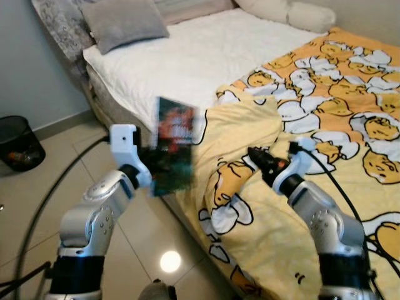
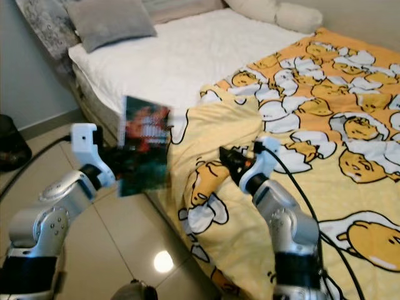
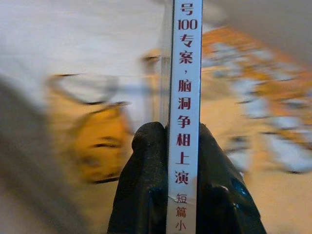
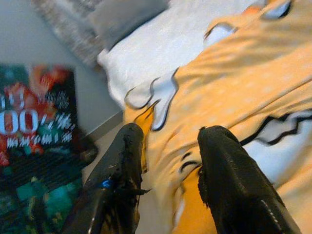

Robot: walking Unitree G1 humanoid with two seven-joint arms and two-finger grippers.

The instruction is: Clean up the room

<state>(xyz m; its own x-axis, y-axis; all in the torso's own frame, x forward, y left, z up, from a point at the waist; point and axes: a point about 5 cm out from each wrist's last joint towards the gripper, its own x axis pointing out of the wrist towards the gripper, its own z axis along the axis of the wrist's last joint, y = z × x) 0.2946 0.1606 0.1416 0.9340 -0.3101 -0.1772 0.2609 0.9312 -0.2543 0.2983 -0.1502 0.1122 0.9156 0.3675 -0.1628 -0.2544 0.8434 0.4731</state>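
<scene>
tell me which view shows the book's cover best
The left eye view: the book faces the camera whole, though blurred, shut in the left gripper. The right eye view matches it. The left wrist view gives only the spine; the right wrist view crops the cover.

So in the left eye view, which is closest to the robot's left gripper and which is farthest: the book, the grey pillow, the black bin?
1. Book: held upright in the left gripper, beside the bed's edge.
2. Black bin: on the floor to the robot's left, by the wall.
3. Grey pillow: farthest, at the head of the bed.
</scene>
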